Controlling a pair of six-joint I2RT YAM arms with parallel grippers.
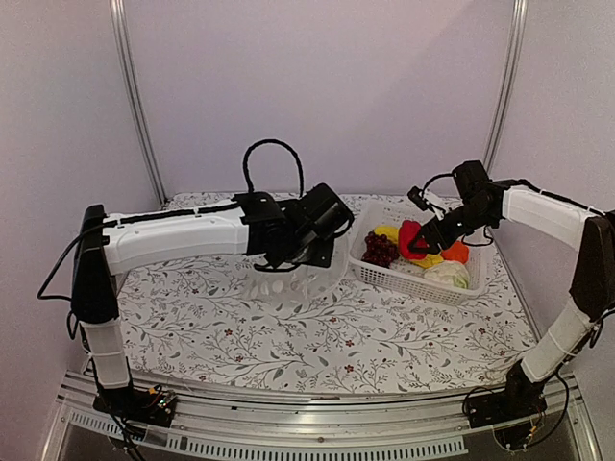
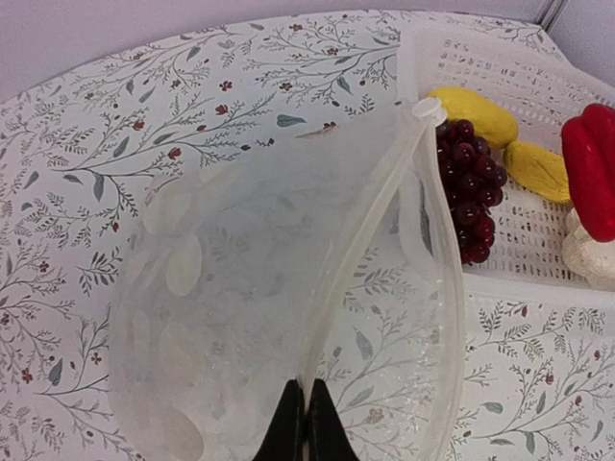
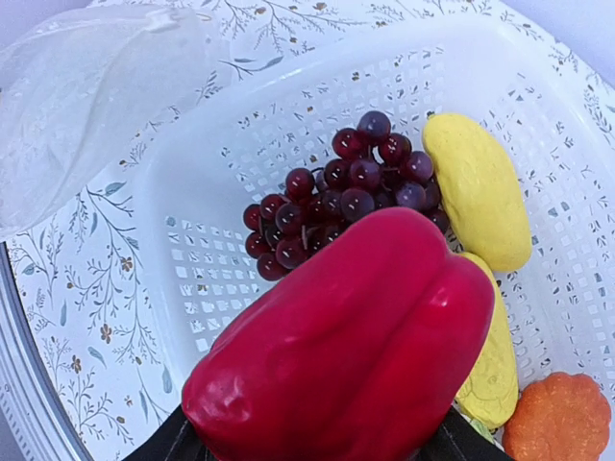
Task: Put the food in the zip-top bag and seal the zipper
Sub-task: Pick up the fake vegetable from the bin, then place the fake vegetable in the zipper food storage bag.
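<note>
The clear zip-top bag (image 1: 286,280) (image 2: 231,288) hangs open left of the basket, and my left gripper (image 1: 288,261) (image 2: 306,415) is shut on its near mouth edge. The pale zipper (image 2: 370,221) curves away from the fingers. My right gripper (image 1: 419,247) (image 3: 317,451) is shut on the red pepper (image 1: 411,237) (image 3: 356,355) (image 2: 591,168), held just above the basket. Below it lie the grape bunch (image 1: 380,250) (image 3: 336,187) (image 2: 471,182), two yellow pieces (image 3: 476,187) (image 3: 495,365), the orange fruit (image 1: 455,252) (image 3: 562,423) and the cabbage (image 1: 448,274) (image 2: 594,254).
The white slotted basket (image 1: 404,281) (image 3: 221,182) (image 2: 500,67) stands at the right on the floral tablecloth (image 1: 240,336), its left rim close to the bag's mouth. Grey walls and two metal posts close off the back.
</note>
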